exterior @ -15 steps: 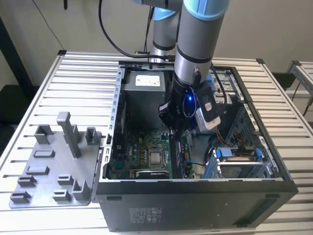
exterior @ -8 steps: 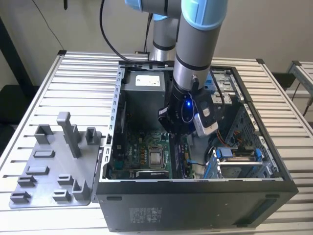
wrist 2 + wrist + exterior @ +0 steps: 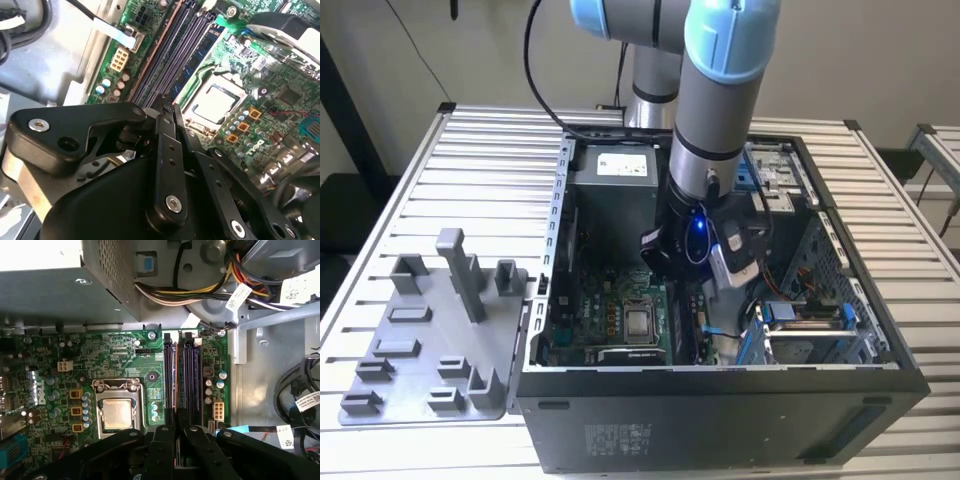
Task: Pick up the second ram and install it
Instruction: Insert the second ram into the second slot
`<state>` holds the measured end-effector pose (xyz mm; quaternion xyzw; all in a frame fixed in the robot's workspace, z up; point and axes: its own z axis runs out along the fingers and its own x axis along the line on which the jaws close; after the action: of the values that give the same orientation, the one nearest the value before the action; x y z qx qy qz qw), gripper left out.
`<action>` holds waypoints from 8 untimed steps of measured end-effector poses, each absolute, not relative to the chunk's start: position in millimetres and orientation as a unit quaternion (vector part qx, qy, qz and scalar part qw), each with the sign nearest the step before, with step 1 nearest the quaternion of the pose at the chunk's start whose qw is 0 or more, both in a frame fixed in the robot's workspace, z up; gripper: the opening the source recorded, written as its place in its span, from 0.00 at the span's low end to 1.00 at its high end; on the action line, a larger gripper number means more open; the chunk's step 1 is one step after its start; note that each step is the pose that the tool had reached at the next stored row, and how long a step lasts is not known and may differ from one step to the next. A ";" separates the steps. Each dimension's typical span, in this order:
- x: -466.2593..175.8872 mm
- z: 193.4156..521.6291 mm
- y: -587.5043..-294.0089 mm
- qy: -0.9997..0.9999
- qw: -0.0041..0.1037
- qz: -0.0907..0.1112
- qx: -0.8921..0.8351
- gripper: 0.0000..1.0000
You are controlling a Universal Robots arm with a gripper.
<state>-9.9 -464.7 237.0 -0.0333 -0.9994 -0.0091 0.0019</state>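
low inside the pc case (image 3: 720,420), pincer (image 3: 178,432) narrow over memory slots (image 3: 182,375), grasp unclear

No label print can be made out. Pale labels are seen on the power supply (image 3: 623,165), on the front of the case (image 3: 620,437) and on cable tags (image 3: 238,296) in the first wrist view, but nothing on them can be read.

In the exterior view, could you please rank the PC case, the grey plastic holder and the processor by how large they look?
1. PC case
2. Grey plastic holder
3. Processor, by far the smallest
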 end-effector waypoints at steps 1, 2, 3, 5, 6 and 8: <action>-10.3 235.5 -464.9 -0.999 0.002 -0.009 -0.033 0.14; -10.6 233.9 -465.0 -0.999 0.002 -0.009 -0.033 0.14; -10.6 232.5 -465.1 -0.999 0.002 -0.009 -0.033 0.14; -10.6 230.5 -465.1 -0.999 0.002 -0.009 -0.033 0.14; -10.7 229.7 -465.1 -0.999 0.002 -0.009 -0.033 0.14; -10.8 228.9 -465.9 -0.999 0.002 -0.010 -0.033 0.14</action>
<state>-10.8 -465.9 228.9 -0.0334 -0.9994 -0.0096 0.0019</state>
